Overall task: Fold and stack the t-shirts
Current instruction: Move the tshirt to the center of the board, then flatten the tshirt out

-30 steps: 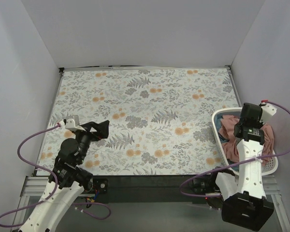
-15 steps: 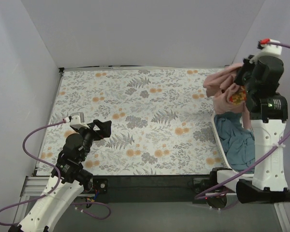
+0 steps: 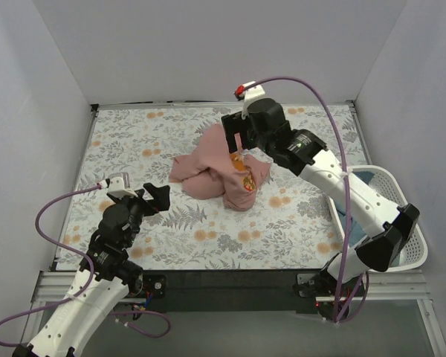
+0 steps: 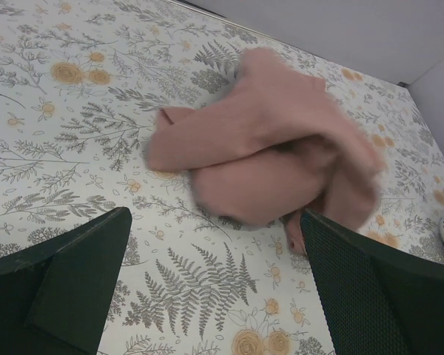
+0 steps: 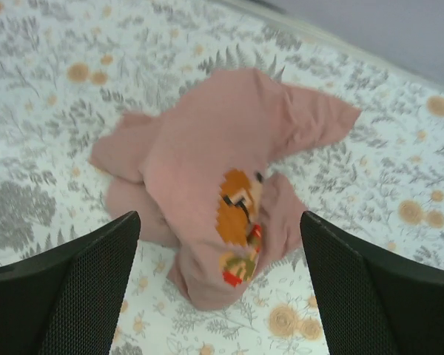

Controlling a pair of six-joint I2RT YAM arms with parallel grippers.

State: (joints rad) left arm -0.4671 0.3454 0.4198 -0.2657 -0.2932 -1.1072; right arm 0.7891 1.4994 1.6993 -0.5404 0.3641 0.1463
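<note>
The dusty-pink t-shirt (image 3: 221,175) lies in a crumpled heap on the middle of the floral cloth, its cartoon print (image 5: 240,222) facing up. My right gripper (image 3: 236,141) hovers high above it, open, and the right wrist view shows nothing between the jaws (image 5: 218,222). My left gripper (image 3: 154,199) stands open at the left, well above the cloth and short of the heap. In the left wrist view the pink t-shirt (image 4: 259,148) is ahead of the open left gripper (image 4: 214,222). A bit of the teal-blue t-shirt (image 3: 361,178) shows in the basket behind the right arm.
The white slotted basket (image 3: 412,238) stands at the table's right edge. The floral cloth (image 3: 282,216) covers the whole table top. Grey walls close in the left, back and right sides. The right arm reaches diagonally across the right half of the table.
My right arm swung the pink t-shirt from over the basket to the table's middle, then the jaws opened and let it drop there. The left arm has barely moved.
</note>
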